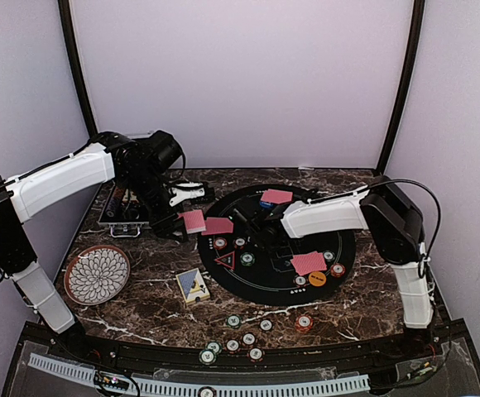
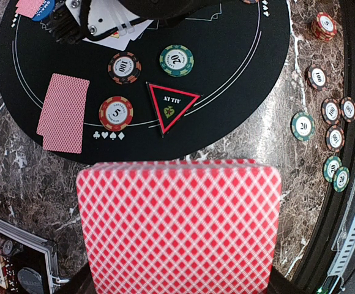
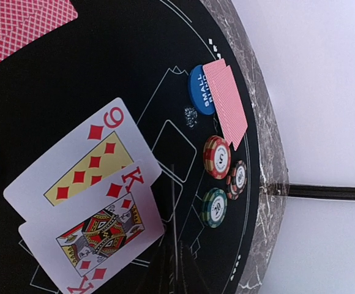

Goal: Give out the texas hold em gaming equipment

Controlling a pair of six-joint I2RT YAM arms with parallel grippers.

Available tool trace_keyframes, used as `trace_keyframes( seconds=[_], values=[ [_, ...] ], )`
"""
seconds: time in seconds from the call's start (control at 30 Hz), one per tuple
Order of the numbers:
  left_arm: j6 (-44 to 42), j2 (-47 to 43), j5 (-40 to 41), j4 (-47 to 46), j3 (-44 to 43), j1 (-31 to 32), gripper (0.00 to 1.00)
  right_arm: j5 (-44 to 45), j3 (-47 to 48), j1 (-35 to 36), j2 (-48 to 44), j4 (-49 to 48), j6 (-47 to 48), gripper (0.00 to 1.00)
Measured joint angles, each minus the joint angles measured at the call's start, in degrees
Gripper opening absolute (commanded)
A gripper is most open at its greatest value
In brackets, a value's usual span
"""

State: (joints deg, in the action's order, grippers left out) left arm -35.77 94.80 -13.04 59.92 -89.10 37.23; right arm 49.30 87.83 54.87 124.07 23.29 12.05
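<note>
Two face-up cards, the nine of diamonds and the king of diamonds, overlap close under the right wrist camera, near the centre of the black round mat. The right claw is clenched over them. I cannot tell whether it pinches them, since its fingers barely show. The left claw is grasping the red-backed deck, held flat just off the mat's 10 o'clock edge, above the marble surface.

Clock positions below follow the top view. Just beside the deck, on the mat at 10 o'clock, the cards by the deck lie face down. Toward 8 o'clock on the mat sits the red triangle. The 5 chip is at the triangle's 12 o'clock, the 100 chip at its 1 o'clock and the 20 chip at its 3 o'clock.

At the mat's 12 o'clock the far cards lie face down, overlapping the blue disc. The far chips, three of them, are clustered near the rim beside them.

At 4 o'clock the near cards lie face down, with the orange disc just beside them at their 5 o'clock. Three more chips, the orange-side chips, are close around them.

Off the mat's 6 o'clock edge, eight loose chips are scattered on the surface. The patterned plate rests off the mat at 8 o'clock, and the silver case stands off it at 10 o'clock, partly hidden by the left arm.
</note>
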Motion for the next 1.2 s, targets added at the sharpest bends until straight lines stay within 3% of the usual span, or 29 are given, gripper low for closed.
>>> trace_keyframes(
  seconds=[0.43, 0.73, 0.87, 1.03, 1.2],
  values=[
    [0.0, 0.0, 0.0, 0.0, 0.0, 0.0, 0.0, -3.9, -3.4, 1.2, 0.0, -0.6, -1.1, 0.27],
    [0.0, 0.0, 0.0, 0.0, 0.0, 0.0, 0.0, -5.8, -6.5, 1.3, -2.2, 0.7, -4.0, 0.35],
    [0.0, 0.0, 0.0, 0.0, 0.0, 0.0, 0.0, -7.1, -7.1, 1.3, -4.3, 1.3, -5.4, 0.42],
    [0.0, 0.0, 0.0, 0.0, 0.0, 0.0, 0.0, -10.1, -7.9, 0.9, -7.1, 2.1, -7.2, 0.59],
    [0.0, 0.0, 0.0, 0.0, 0.0, 0.0, 0.0, -16.2, -10.5, -0.9, -11.1, 2.6, -10.8, 0.65]
  ],
)
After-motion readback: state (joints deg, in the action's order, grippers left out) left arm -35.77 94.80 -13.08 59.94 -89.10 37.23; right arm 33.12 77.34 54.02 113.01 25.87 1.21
